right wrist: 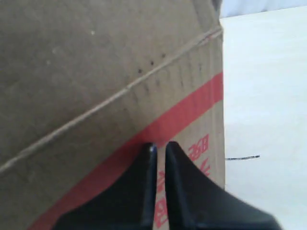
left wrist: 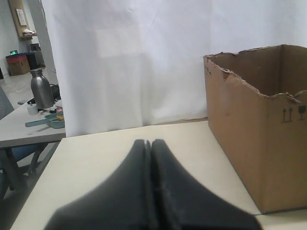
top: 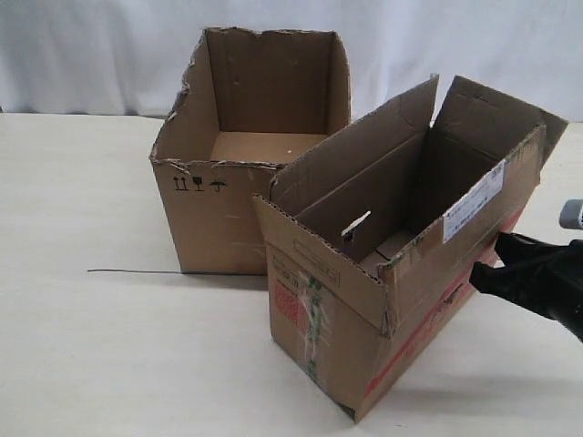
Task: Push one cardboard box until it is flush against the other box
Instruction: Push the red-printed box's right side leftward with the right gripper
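Exterior: the cardboard box (top: pixel 364 328) is sitting angled near the table's (top: pixel 91 346) near edge, one flap overlapping the other box (top: pixel 219 228), which is standing toward the far edge. The right gripper (top: pixel 483 269) is touching its long side.

Left wrist: the left gripper (left wrist: pixel 149 143) is hanging with jaws together, empty.

Right wrist: jaws are showing a narrow slit, tips meeting the red stripe (right wrist: pixel 192 108).

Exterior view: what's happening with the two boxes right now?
The right gripper, fingers together, has its tips at the red-striped side of the narrow box, apparently pushing it toward the wide box. The narrow box sits at an angle to the wide one, so they are not flush yet. The left gripper is shut and empty, off to the side of the wide box.
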`<state>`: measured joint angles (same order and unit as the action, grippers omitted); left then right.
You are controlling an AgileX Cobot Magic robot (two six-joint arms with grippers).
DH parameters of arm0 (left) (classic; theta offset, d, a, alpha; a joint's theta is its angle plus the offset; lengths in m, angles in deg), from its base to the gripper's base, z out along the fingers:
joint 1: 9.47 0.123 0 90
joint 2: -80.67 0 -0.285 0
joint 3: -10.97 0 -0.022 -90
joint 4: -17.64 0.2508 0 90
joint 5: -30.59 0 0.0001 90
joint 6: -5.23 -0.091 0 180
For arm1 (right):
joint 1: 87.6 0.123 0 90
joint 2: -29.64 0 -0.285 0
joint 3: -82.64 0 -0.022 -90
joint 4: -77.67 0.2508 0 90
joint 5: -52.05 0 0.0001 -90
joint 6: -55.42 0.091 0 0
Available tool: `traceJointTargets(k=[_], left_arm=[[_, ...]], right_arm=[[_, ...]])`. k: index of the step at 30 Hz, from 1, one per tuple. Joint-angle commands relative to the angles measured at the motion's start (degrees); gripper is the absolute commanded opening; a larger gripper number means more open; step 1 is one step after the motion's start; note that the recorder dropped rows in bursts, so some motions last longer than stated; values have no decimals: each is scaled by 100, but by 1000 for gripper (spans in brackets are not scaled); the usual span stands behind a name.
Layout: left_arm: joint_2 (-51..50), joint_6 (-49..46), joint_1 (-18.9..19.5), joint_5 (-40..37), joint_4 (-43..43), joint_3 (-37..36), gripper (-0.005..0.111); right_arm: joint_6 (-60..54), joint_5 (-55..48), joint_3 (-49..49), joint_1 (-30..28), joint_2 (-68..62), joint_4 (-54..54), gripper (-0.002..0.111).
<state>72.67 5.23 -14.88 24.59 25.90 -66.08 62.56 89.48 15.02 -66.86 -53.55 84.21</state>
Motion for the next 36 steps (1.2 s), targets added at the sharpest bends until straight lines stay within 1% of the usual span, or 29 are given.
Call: traceJointTargets(k=[1,5,11,14,21,25,27,33,35,36], left_arm=[[21,0,5,41,7,-17,0],[21,0,5,41,7,-17,0],[21,0,5,41,7,-17,0],[21,0,5,41,7,-17,0],[21,0,5,41,7,-17,0],[21,0,5,69,7,-17,0],[21,0,5,69,7,-17,0],[21,0,5,69,7,-17,0],[21,0,5,69,7,-17,0],[21,0,5,69,7,-17,0]], right_arm=[[-74,-394,35,-9,65,24,5],[-36,-825,-144,-9,383,-118,5],[-13,-903,-710,6,909,-232,5],[106,-935,-742,6,906,-330,5],[245,-650,-612,6,538,-523,5],[522,-531,-444,6,218,-944,5],[616,-315,-363,6,42,-1166,5],[753,28,-180,6,-444,-1208,5],[940,44,-180,6,-550,-1454,5],[1179,31,-180,6,-604,-1779,5]])
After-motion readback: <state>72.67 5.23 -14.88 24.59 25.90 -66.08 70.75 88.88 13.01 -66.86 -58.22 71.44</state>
